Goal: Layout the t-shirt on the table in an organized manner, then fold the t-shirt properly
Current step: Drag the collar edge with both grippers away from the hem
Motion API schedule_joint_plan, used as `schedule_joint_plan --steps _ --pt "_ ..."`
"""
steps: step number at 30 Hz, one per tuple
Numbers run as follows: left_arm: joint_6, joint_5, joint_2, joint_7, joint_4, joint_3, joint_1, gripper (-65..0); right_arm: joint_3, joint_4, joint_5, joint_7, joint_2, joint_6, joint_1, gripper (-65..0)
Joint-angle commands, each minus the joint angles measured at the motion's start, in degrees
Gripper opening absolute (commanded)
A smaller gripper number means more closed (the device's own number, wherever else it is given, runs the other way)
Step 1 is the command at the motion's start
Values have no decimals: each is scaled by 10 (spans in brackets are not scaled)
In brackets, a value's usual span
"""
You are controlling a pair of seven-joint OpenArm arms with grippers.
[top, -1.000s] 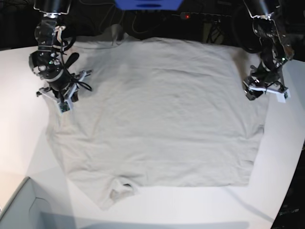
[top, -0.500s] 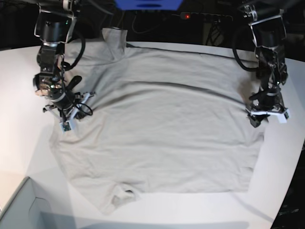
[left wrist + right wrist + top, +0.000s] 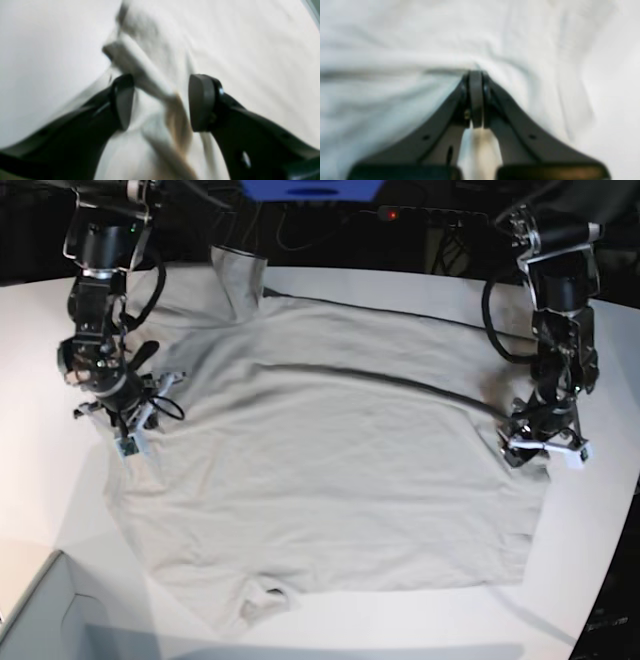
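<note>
Light grey-beige cotton t-shirt (image 3: 330,460) spread flat on white curved-edge table (image 3: 40,340); right gripper (image 3: 476,75) pinched tight on shirt edge; left gripper (image 3: 160,102) jaws wide, blurred fabric fold between them

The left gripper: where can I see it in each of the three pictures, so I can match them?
Base view: left gripper at the right, over the t-shirt's right edge.
Left wrist view: bottom centre, jaws apart around a bunched fold of shirt.
Right wrist view: not in it.
Shared landmark: the t-shirt on the white table.
</note>
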Motion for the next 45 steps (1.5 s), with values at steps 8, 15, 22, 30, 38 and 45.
schedule_joint_plan --steps 8,15,22,30,38,45 --pt "6 3 12 124 238 -120 148 -303 -2 181 13 16 -18 1 -79 -650" --pt "1 3 32 130 295 -187 229 -303 -4 245 13 16 -52 2 -176 -650" --pt "1 4 42 129 307 -191 272 -303 0 259 13 16 -74 2 -238 -650" --pt "0 4 42 130 307 -153 282 -308 1 290 14 16 -82 2 -281 -650" --pt "0 8 39 130 307 -151 294 -600 -2 358 14 15 -100 2 -344 -510" --pt "0 8 37 130 308 -151 294 -649 70 334 28 15 -143 2 -349 -327"
